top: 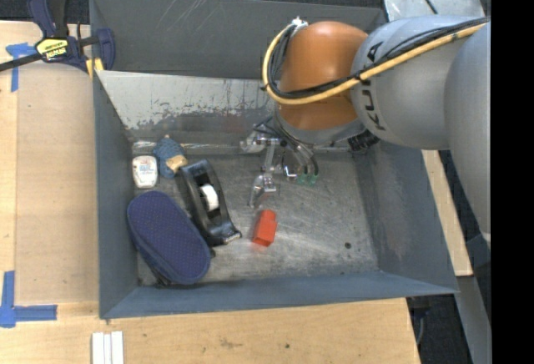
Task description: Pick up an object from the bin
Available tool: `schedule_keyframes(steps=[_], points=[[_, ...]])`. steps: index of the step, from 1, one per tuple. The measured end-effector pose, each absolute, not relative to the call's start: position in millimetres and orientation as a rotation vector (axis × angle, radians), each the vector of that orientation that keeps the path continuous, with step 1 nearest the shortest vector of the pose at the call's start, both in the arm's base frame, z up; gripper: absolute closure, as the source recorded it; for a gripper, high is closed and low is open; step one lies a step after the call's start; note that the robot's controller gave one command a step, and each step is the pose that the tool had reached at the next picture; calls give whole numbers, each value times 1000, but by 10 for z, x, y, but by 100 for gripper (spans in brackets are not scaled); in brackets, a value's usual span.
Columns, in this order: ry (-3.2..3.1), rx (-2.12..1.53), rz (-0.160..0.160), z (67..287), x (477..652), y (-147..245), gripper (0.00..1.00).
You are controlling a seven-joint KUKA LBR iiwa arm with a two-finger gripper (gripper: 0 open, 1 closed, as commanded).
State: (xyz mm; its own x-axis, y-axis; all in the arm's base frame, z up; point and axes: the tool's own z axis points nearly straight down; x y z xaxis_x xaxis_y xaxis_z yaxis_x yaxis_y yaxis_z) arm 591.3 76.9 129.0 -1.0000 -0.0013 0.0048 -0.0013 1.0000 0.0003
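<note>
My gripper [279,177] hangs below the orange cover, near the middle of the bin and toward the back wall. Its metal fingers [264,186] stand apart, open, with nothing between them. A small red block [264,228] lies on the bin floor just in front of the left fingertip, apart from it. To the left of the block lies a black tape dispenser [206,201] with a white roll in it. A small green piece [309,179] shows by the right finger.
A dark blue oval case [167,238] fills the front left corner, touching the dispenser. A small white tape measure [144,171] and a blue and tan thing [171,154] lie by the left wall. The arm overhangs the bin's right side.
</note>
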Motion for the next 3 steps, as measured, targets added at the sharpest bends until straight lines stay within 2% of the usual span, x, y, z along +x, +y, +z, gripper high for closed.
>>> schedule_keyframes(steps=[1, 2, 3], points=[[-3097, 554, 12, 873, 6254, 1482, 0], [-2959, 1082, 3, 1244, 6169, 1815, 0], [-2739, 1552, 13, 1054, 5847, 1817, 0]])
